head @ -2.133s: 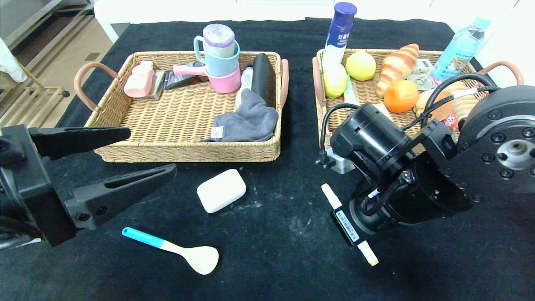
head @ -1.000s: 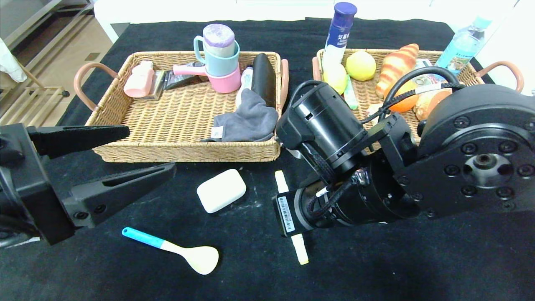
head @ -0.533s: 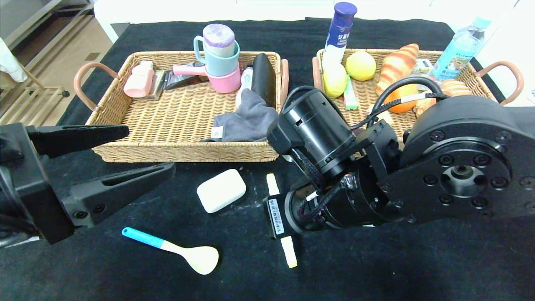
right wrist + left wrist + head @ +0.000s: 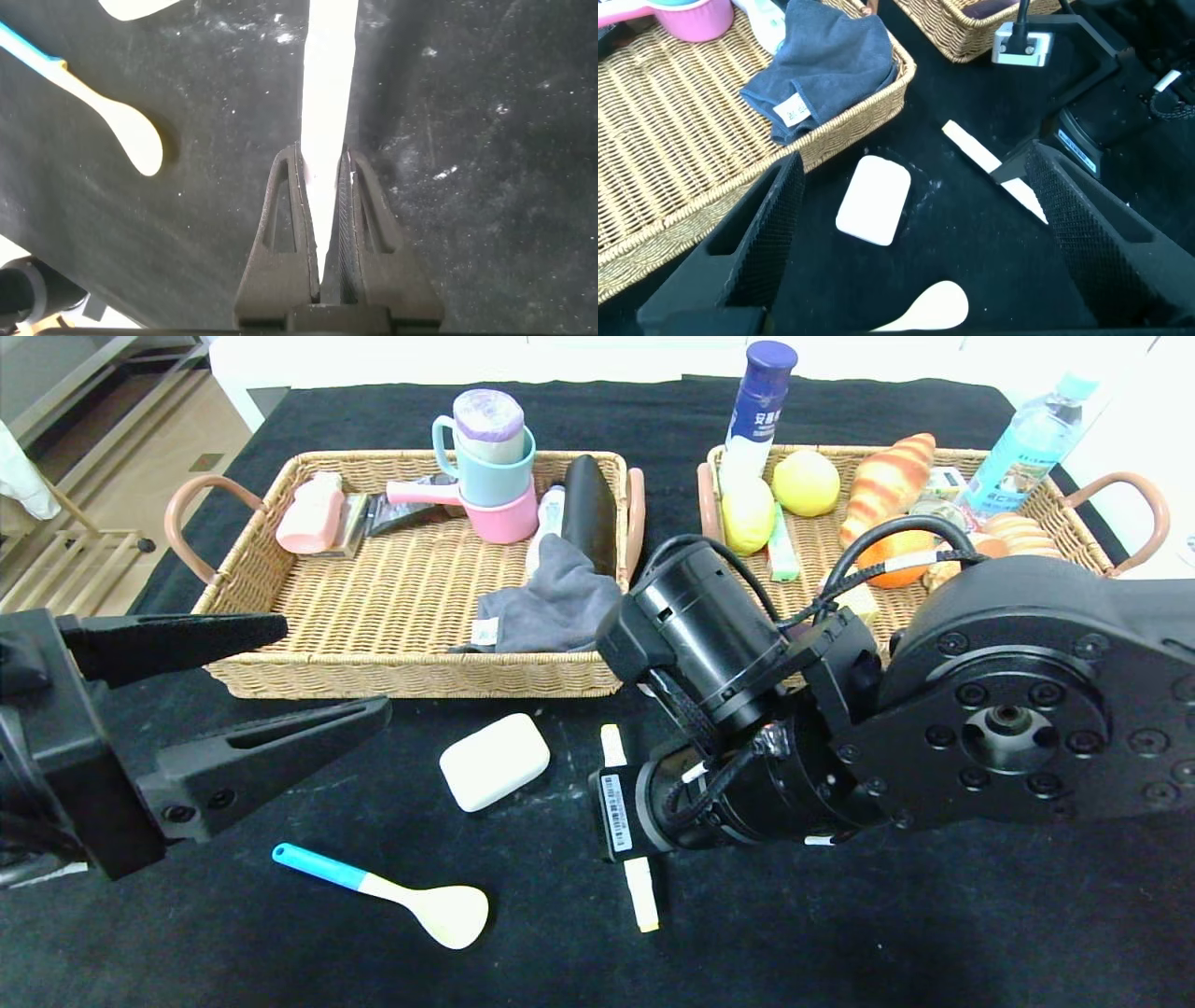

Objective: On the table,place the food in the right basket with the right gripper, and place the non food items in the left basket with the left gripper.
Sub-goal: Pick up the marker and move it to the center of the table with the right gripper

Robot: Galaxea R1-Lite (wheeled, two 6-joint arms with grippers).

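Observation:
My right gripper (image 4: 324, 154) is shut on a thin white stick with a yellow tip (image 4: 329, 75). It holds the stick low over the black cloth at mid table (image 4: 640, 896), right of a white soap bar (image 4: 494, 762). The stick also shows in the left wrist view (image 4: 971, 149). The right wrist hides the fingers in the head view. My left gripper (image 4: 336, 669) is open and empty at the front left, before the left basket (image 4: 280, 607). A cream spoon with a blue handle (image 4: 392, 894) lies near the front.
The left basket holds stacked cups (image 4: 490, 457), a grey cloth (image 4: 551, 607) and several small items. The right basket (image 4: 822, 537) holds lemons, bread and an orange. Two bottles (image 4: 758, 411) stand at its back. Free cloth lies at the front right.
My right arm has swung left from in front of the right basket to mid table, carrying the stick, which turned from slanted to nearly straight. The left arm has not moved.

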